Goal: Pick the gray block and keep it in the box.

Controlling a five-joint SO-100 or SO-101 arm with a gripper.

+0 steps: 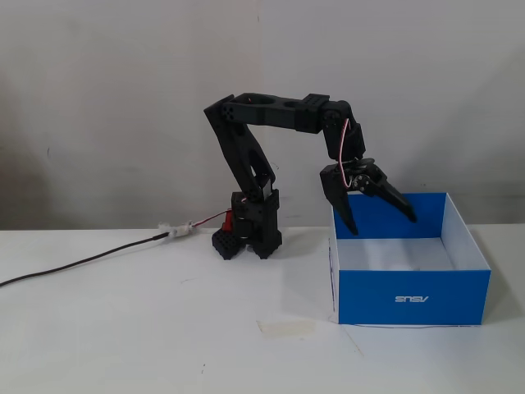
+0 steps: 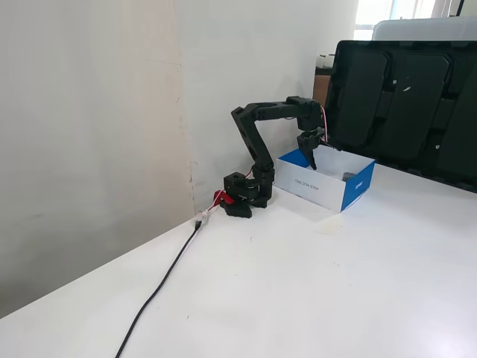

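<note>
Black plastic arm (image 1: 254, 164) arches from its base to the box (image 1: 410, 300), a square lidless cardboard one, glossy blue outside w/ small white logo, white floor inside. Gripper (image 1: 384, 223) hangs over the box's left part in a fixed view, pointed fingers spread wide apart, nothing between them. In a fixed view a small dark gray lump (image 2: 348, 177) sits inside the box by its near wall, prob. the block, too small to be sure. Black cable (image 2: 160, 283) trails across the smooth white table (image 1: 164, 328).
</note>
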